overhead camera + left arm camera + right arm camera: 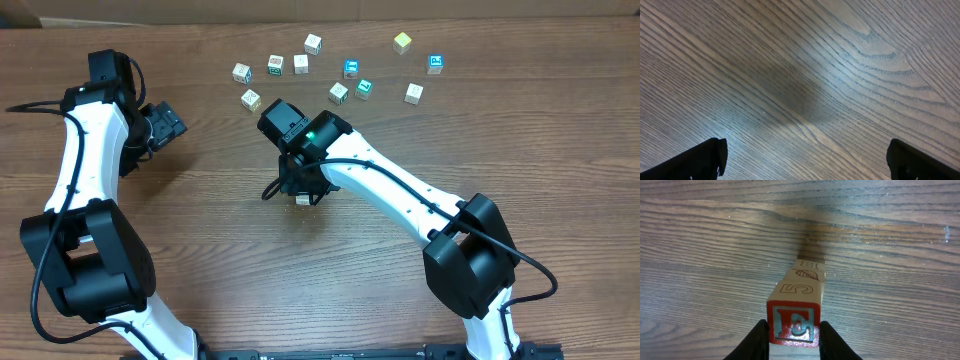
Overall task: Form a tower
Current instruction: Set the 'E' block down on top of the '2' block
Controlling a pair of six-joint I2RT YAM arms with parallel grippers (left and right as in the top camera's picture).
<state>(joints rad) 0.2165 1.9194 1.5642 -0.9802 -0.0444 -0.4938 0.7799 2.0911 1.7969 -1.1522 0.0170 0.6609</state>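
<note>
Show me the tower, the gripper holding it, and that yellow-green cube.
tower (797, 289), right wrist view, on the top cube's side face marked 5.
right gripper (793, 336), right wrist view, midway between its fingertips, which clasp the top cube.
yellow-green cube (402, 42), overhead view, on its top face.

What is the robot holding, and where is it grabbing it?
The right gripper holds the top cube of the tower, pinched by its two opposite sides. The left gripper is open and holds nothing.
</note>
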